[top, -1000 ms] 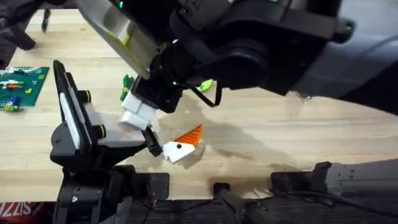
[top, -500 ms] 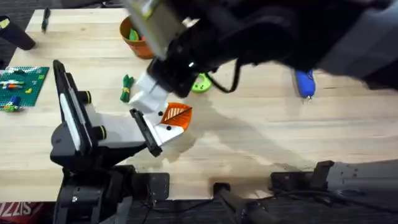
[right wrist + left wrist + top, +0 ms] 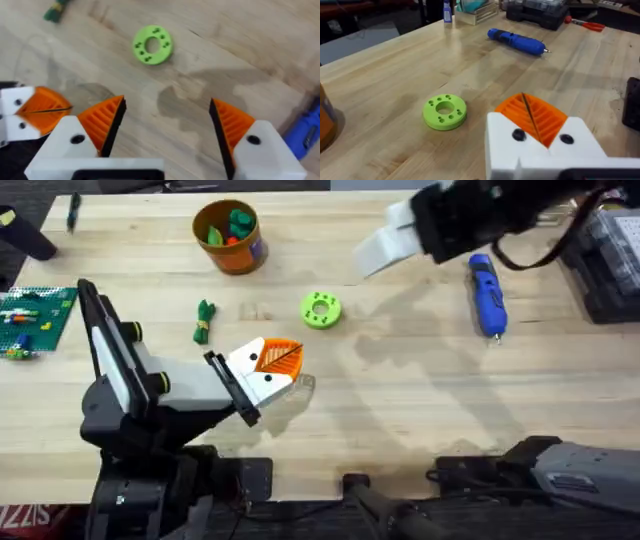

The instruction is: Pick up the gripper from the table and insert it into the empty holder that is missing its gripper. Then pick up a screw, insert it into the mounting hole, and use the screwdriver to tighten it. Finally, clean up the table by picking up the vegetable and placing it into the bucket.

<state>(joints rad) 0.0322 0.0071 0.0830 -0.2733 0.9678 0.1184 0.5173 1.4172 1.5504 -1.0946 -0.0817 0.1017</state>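
Screwdriver cut by frame edge

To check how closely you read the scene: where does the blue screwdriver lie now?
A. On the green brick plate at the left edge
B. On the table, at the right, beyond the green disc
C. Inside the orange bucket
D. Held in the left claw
B: the screwdriver lies flat on the table, right of the green disc, apart from the bucket.

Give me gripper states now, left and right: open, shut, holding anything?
Left gripper: shut, orange pads pressed together, nothing visible between them.
Right gripper: open, wide gap over bare table, holding nothing.
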